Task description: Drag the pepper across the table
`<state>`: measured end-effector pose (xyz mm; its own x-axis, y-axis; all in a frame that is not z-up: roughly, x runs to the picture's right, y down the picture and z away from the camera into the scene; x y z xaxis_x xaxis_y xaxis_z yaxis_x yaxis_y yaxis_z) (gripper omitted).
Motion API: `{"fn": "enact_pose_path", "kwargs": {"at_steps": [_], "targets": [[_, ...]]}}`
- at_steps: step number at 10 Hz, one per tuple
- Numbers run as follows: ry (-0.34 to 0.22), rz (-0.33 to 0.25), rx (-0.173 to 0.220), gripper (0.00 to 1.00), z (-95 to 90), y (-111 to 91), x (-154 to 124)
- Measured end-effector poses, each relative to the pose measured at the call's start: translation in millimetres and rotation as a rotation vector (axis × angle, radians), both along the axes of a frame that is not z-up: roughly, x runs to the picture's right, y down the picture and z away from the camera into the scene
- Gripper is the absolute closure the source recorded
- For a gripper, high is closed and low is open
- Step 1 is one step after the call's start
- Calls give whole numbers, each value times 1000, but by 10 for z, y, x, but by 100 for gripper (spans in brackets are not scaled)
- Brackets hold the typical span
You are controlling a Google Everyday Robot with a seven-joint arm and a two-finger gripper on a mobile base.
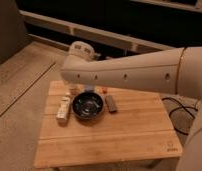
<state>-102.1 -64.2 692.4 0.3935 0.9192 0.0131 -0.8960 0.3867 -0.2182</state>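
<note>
While the cream arm (124,75) hangs across the far side of the table (109,145), nothing is being dragged yet; I read this as the approach step. Left to right on the top: one pale carton (63,109), one dark bowl (87,106), one small bluish block (89,89), one pepper (103,90), one dark grey block (111,103). The pepper lies near the far edge, just beyond the bowl, at the arm's lower edge. No gripper in sight, likely hidden behind the arm; cannot tell whether released or clenched. Next move calls for coming down on the pepper, clear of bowl and blocks, then drawing it onto open planks.
</note>
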Motion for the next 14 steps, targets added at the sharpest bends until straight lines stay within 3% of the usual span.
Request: {"fn": "enact_pose_path", "kwargs": {"at_steps": [2, 6, 10, 13, 14], "targets": [[5, 28, -5, 35, 178, -91, 259], [1, 20, -4, 35, 155, -76, 218], [12, -9, -35, 35, 191, 238, 116], [9, -17, -46, 35, 401, 155, 53], [12, -20, -46, 35, 555, 66, 114]]}}
